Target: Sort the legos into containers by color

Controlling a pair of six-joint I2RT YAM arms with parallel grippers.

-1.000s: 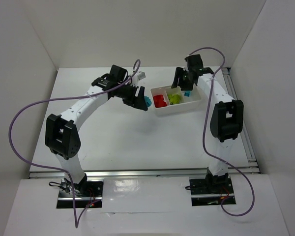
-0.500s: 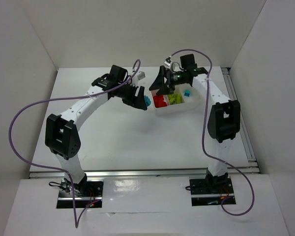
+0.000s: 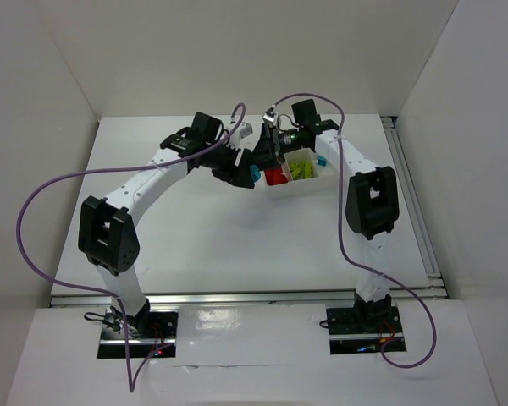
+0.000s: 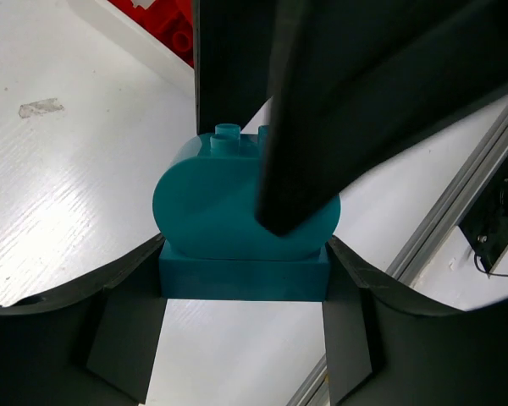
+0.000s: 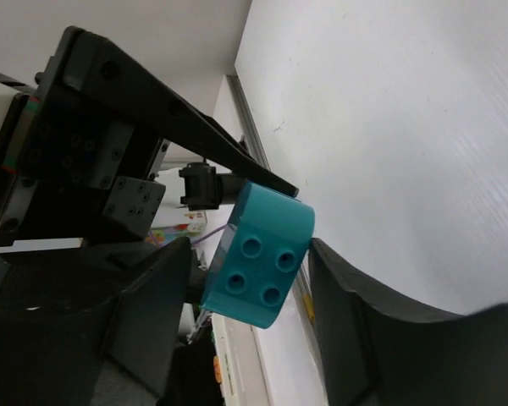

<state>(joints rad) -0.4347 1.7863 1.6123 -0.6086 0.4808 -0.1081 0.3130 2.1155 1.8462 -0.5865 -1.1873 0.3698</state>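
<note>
A teal lego (image 3: 254, 173) with a rounded top hangs just left of the white tray (image 3: 311, 187). My left gripper (image 3: 245, 171) is shut on its base (image 4: 241, 275). My right gripper (image 3: 262, 156) has reached across and stands open around the same lego (image 5: 258, 254), one finger (image 4: 309, 135) in front of it and one behind, with a little gap showing. The tray holds red legos (image 3: 277, 176), green legos (image 3: 301, 169) and a blue one (image 3: 322, 159), each in its own compartment. The red ones (image 4: 165, 19) show behind the tray wall in the left wrist view.
A metal rail (image 3: 411, 190) runs along the table's right edge. Purple cables (image 3: 42, 199) loop off both arms. A small pale box (image 3: 246, 129) is part of the left arm's wrist. White walls close in the back and sides.
My right gripper left the tray's blue compartment, swung left to the left gripper and closed in around the teal lego. The left arm and its lego have not moved.
</note>
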